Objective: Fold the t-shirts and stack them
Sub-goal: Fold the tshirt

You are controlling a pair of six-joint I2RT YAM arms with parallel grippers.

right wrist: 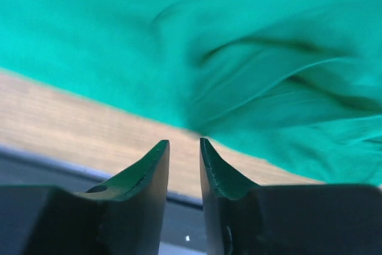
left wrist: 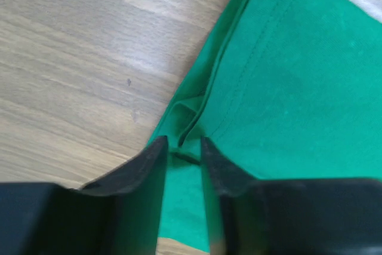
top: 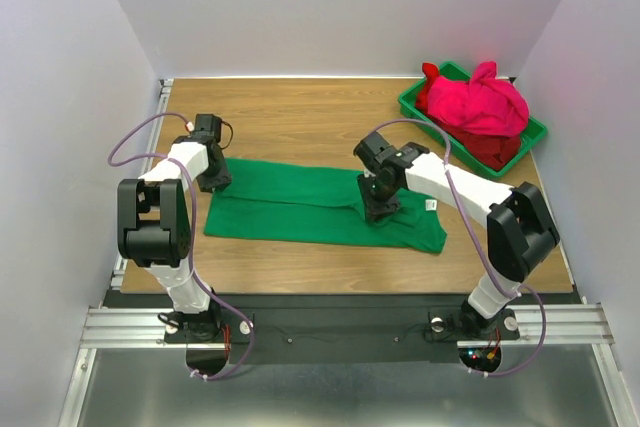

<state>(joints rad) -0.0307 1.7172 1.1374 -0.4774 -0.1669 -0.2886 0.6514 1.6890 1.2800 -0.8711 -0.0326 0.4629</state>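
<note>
Your left gripper (top: 213, 179) sits low at the left end of the green t-shirt (top: 300, 202). The shirt lies across the middle of the bench (top: 300, 117) as a long band folded lengthwise, with its white neck label (top: 431, 205) toward the right end. The left wrist view shows those jaws a little apart, with a raised pucker of hem right at their tips. The gap looks too wide to be pinching it.

Further right, your right gripper (right wrist: 184, 143) hangs over the shirt's near edge, past its middle. Its jaws are narrowly parted with nothing between them, and the cloth beneath is rumpled.

At the far right, the pink t-shirt (top: 480, 107) and the red t-shirt (top: 497, 151) are heaped unfolded in the green bin (top: 410, 103).

You look to be between folds on the first shirt: the lengthwise fold is down and neither gripper has a hold. The crosswise fold seems next. For that, catch both layers at one end, not just the top hem, and carry that end over to meet the other with the edges square. Flatten the creases on the right side first if you can.
</note>
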